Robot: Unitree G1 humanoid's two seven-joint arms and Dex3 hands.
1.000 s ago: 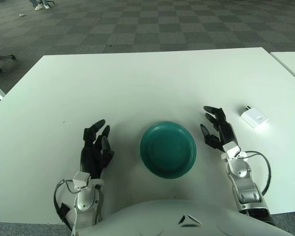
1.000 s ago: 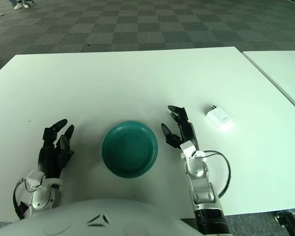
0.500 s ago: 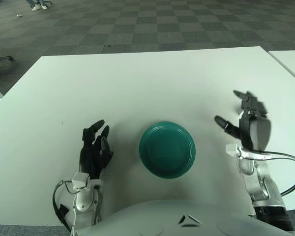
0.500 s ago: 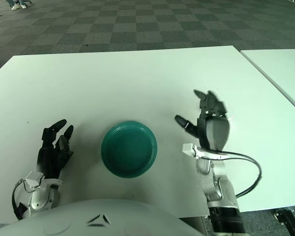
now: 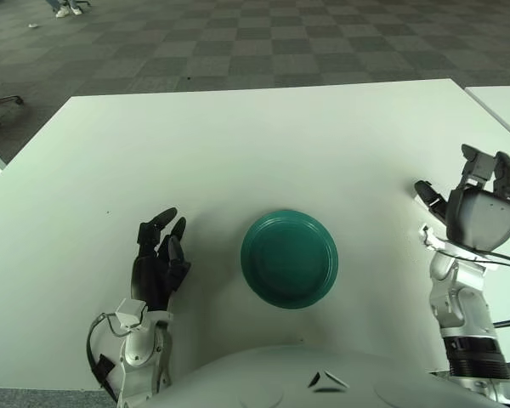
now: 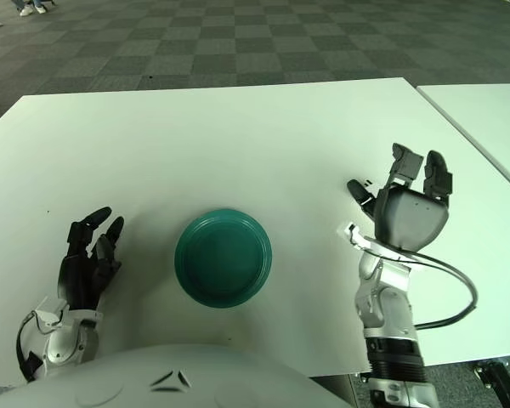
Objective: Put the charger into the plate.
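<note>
A round green plate [image 5: 289, 257] lies on the white table [image 5: 238, 144], near its front edge. My right hand [image 5: 469, 194] is raised above the table to the right of the plate, back of the hand toward the camera, fingers spread and holding nothing. It stands in front of the spot where the white charger lay, so the charger is hidden; only a small dark speck [image 6: 367, 183] shows beside the thumb. My left hand [image 5: 157, 263] shows left of the plate, with its black fingers relaxed and empty.
A second white table [image 5: 503, 104] stands close on the right, across a narrow gap. Grey checkered carpet lies beyond the far edge. A chair base [image 5: 0, 100] shows at the far left. A cable loops from my right wrist [image 6: 446, 297].
My right hand has risen from the table beside the plate and swung right, now covering the charger. The left hand has hardly moved.
</note>
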